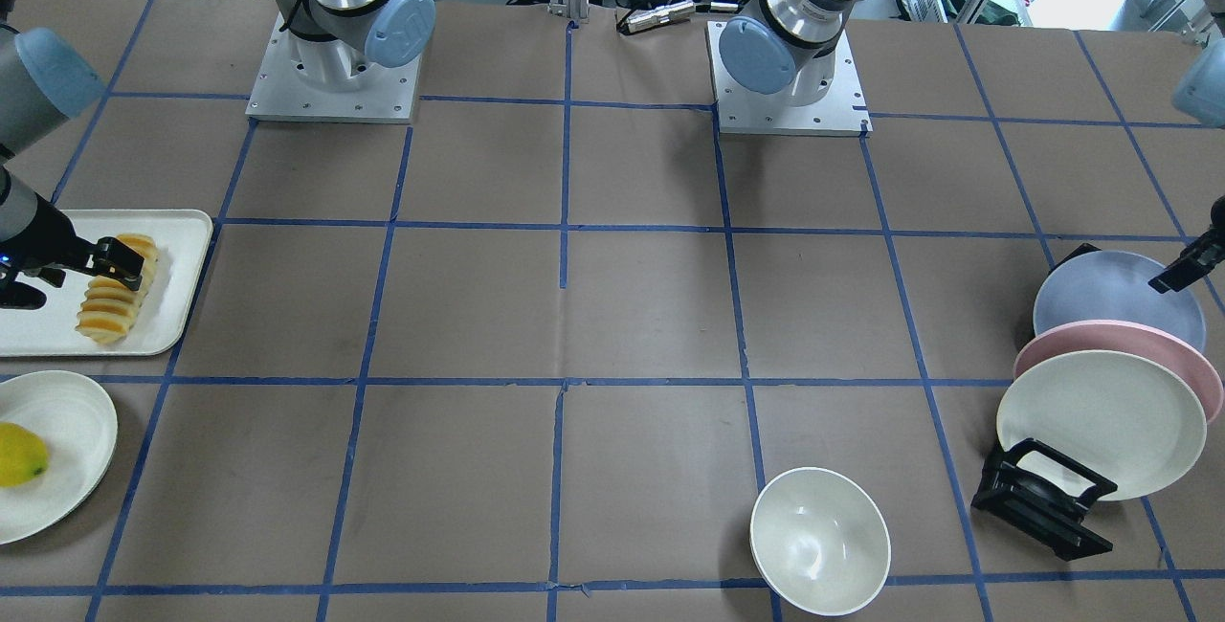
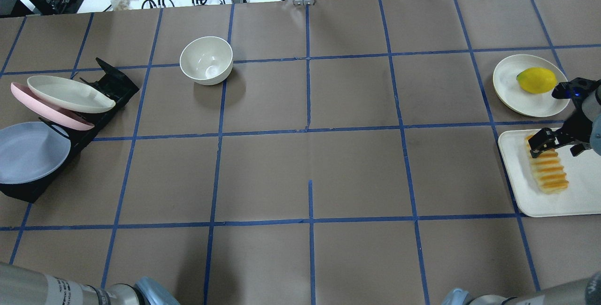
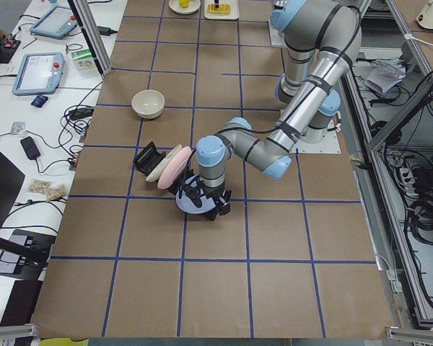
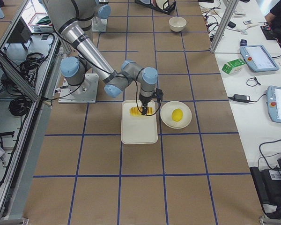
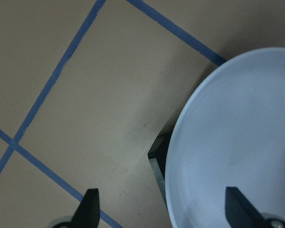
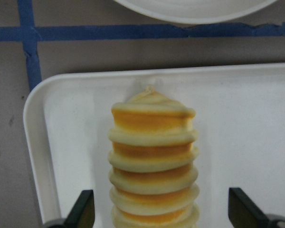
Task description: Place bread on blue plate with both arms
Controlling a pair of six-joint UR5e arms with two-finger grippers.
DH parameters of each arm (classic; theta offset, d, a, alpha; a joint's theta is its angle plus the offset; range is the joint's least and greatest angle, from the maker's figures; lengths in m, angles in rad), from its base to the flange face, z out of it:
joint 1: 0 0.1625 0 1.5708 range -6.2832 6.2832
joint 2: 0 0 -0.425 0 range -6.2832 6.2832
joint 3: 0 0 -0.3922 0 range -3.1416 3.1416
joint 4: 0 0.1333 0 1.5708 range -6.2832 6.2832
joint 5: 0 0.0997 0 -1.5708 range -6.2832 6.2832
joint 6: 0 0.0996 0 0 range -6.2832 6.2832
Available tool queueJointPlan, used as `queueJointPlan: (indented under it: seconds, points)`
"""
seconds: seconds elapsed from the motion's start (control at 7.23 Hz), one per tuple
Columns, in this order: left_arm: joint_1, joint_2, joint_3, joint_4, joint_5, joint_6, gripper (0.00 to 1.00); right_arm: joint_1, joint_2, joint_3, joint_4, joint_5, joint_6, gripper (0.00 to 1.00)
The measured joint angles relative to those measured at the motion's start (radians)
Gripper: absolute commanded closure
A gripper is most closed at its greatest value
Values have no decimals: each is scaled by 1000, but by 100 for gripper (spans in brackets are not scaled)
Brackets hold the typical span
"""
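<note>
The bread (image 1: pixel 113 304) is a ridged yellow-orange loaf lying on a white tray (image 1: pixel 187 249) at the table's end on the robot's right. My right gripper (image 1: pixel 120 258) is open and low over the loaf's far end. In the right wrist view the bread (image 6: pixel 152 161) lies between the spread fingertips (image 6: pixel 83 209). The blue plate (image 1: pixel 1110 297) leans in a black rack at the opposite end. My left gripper (image 5: pixel 164 206) is open, its jaws straddling the blue plate's rim (image 5: pixel 237 142). It also shows in the front view (image 1: pixel 1182 270).
A pink plate (image 1: pixel 1129 354) and a cream plate (image 1: pixel 1101 421) lean in the same black rack (image 1: pixel 1043 498). A white bowl (image 1: pixel 818 541) stands near the operators' edge. A lemon (image 1: pixel 19 455) lies on a cream plate (image 1: pixel 72 431) beside the tray.
</note>
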Motion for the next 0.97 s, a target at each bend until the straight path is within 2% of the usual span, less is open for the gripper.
queueJointPlan:
  seconds: [0.14,0.28,0.41,0.55,0.83,0.97]
  points:
    - [0,-6,1,0,1,1,30,0,16,0,-10,0,2,0]
    - [0,-8,1,-1,2,1,41,-1,29,-1,-15,0,4,0]
    - [0,-9,2,-3,2,0,44,-1,41,-1,-20,0,6,0]
    - [0,-9,2,-6,2,-2,47,-1,52,0,-25,-1,7,12]
    - [0,-9,1,-11,0,-6,67,-1,64,1,-24,-2,8,82]
    - [0,-10,0,-12,-2,-6,67,-1,65,2,-18,-3,8,100]
